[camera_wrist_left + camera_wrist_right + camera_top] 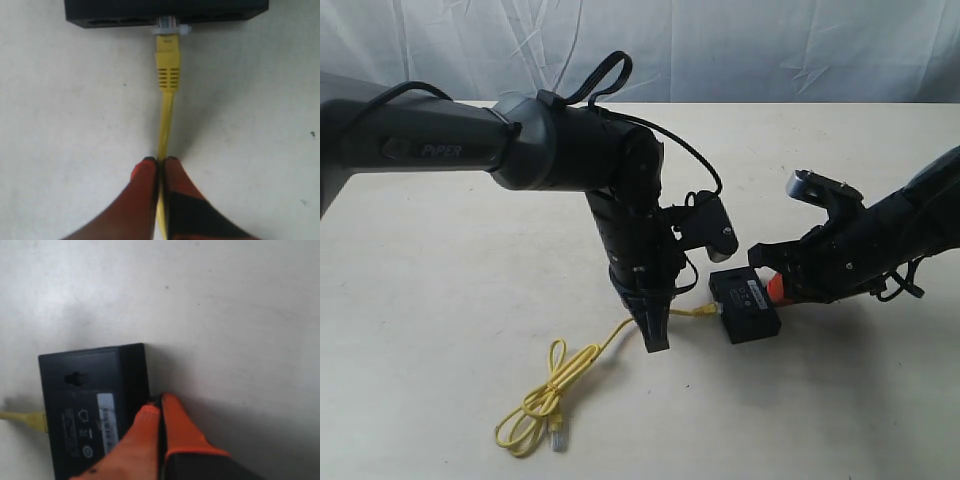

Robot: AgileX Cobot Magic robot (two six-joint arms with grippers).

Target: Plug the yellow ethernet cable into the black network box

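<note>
The plug (169, 27) seems only partly in the box (125, 7) right of centre, left gripper (160, 161) pinching the cable (166, 110), closed right gripper (156, 405) bracing.

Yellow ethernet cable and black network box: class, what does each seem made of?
The yellow ethernet cable: likely flexible plastic jacket, it loops loosely; ribbed moulded boot. The black network box: probably hard plastic, matte, crisp edges, printed label.
</note>
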